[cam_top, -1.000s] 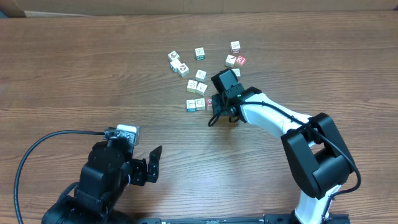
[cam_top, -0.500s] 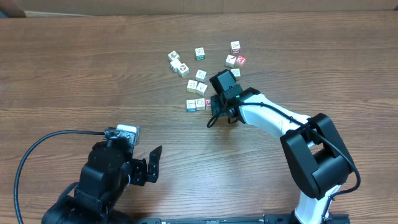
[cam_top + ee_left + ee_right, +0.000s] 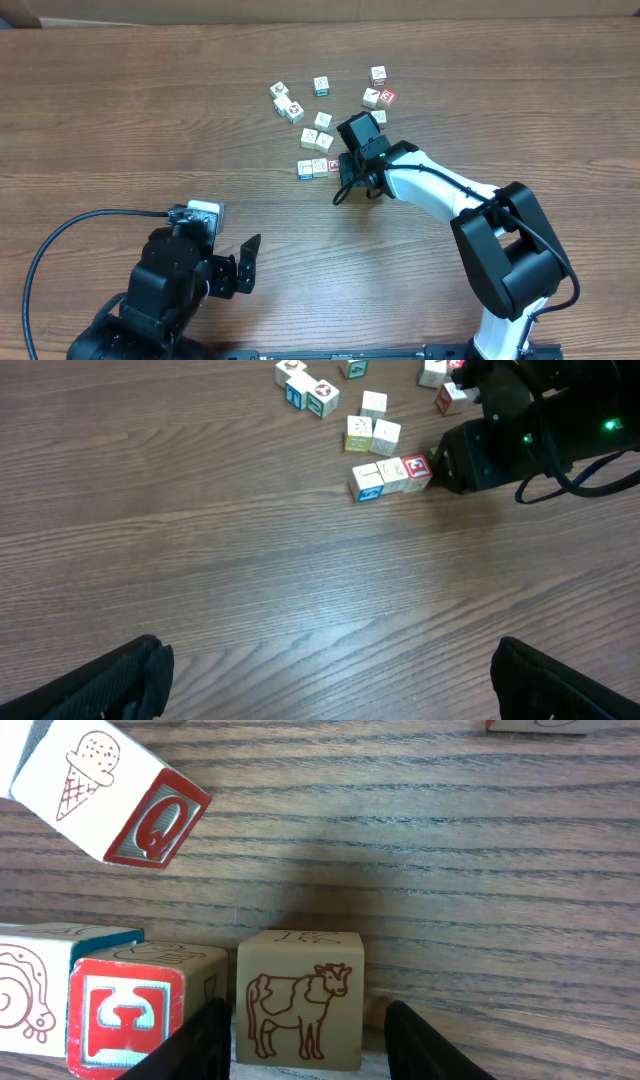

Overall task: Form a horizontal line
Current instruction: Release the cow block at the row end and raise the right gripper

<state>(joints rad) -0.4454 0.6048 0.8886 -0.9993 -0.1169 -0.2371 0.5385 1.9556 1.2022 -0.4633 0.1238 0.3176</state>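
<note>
Horizontal line (image 3: 319, 167): cream cubes in a row, cow cube (image 3: 300, 1000) at right end. Right gripper (image 3: 305, 1025): jaws parted, straddling cow cube. Left gripper (image 3: 330, 665): wide open, near left.

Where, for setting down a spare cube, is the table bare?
Bare wood left of the scattered cubes, and between the row and the left gripper. Crowded: among those cubes, and at the row's end by the right gripper.

Right end of the row (image 3: 320, 167) hidden beneath the right gripper (image 3: 346, 166) overhead.
</note>
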